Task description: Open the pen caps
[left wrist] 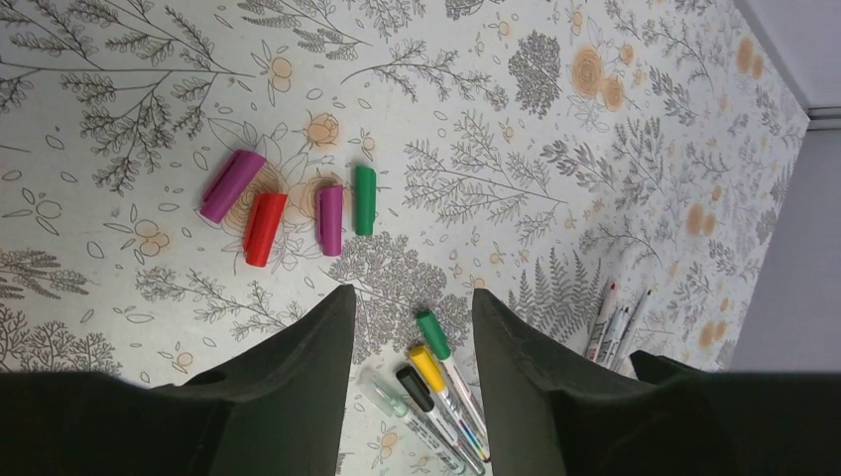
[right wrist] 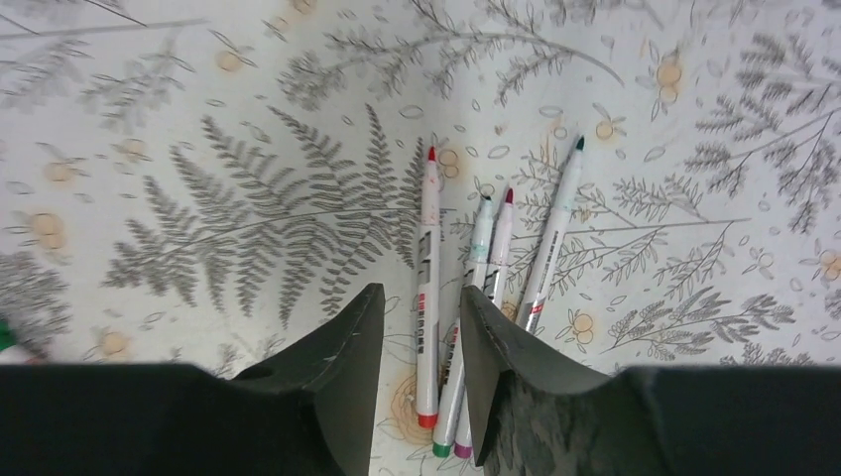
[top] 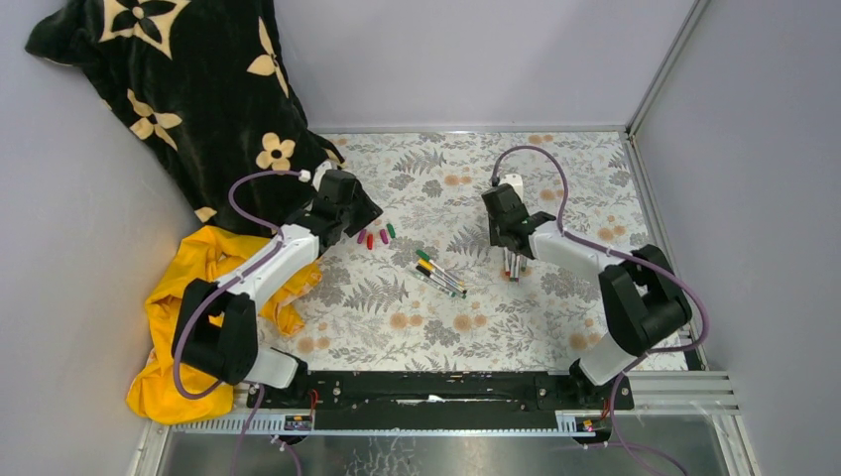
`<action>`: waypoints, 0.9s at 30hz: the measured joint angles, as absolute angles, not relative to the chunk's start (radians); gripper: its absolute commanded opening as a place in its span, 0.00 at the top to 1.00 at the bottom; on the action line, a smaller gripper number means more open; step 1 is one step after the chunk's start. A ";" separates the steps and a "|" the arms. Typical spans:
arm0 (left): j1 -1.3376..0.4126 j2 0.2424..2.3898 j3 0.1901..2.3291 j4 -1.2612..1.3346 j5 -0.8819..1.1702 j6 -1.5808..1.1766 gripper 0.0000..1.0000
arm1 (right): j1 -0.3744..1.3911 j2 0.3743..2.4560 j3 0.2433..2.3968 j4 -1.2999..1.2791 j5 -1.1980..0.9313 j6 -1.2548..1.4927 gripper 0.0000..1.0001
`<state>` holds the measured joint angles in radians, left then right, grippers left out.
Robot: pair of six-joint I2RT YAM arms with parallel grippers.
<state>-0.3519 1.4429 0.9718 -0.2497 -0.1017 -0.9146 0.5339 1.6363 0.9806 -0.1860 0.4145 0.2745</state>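
Several loose pen caps lie in a row on the floral table: magenta (left wrist: 231,184), red (left wrist: 265,228), magenta (left wrist: 329,219) and green (left wrist: 365,199); they also show in the top view (top: 375,236). Capped pens lie mid-table (top: 439,275), with green (left wrist: 432,334), yellow (left wrist: 427,365), black (left wrist: 414,387) and clear caps (left wrist: 385,394). Several uncapped pens (right wrist: 428,268) lie under my right gripper (right wrist: 417,297), which is open and empty just above them. My left gripper (left wrist: 409,302) is open and empty, hovering above the table between the loose caps and the capped pens.
A black flowered cloth (top: 188,89) hangs at the back left. A yellow cloth (top: 188,297) lies by the left arm's base. Grey walls close in the table (top: 555,327) on three sides.
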 measured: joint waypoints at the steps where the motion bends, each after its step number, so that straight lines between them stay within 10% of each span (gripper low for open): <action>1: -0.352 1.432 0.964 -0.246 -0.092 -0.917 0.44 | 0.536 1.615 0.983 -0.186 0.406 0.263 0.57; 13: -0.352 1.338 0.828 -0.199 0.065 -0.944 0.22 | 0.694 1.639 1.064 -0.210 0.195 0.155 0.52; 27: -0.352 1.197 0.793 -0.193 0.121 -0.953 0.21 | 0.784 1.793 1.142 -0.270 0.112 0.134 0.53</action>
<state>-0.3519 1.1969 0.7925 -0.1928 0.1215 -0.9527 0.7841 1.7927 1.1419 -0.2703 0.1116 0.1341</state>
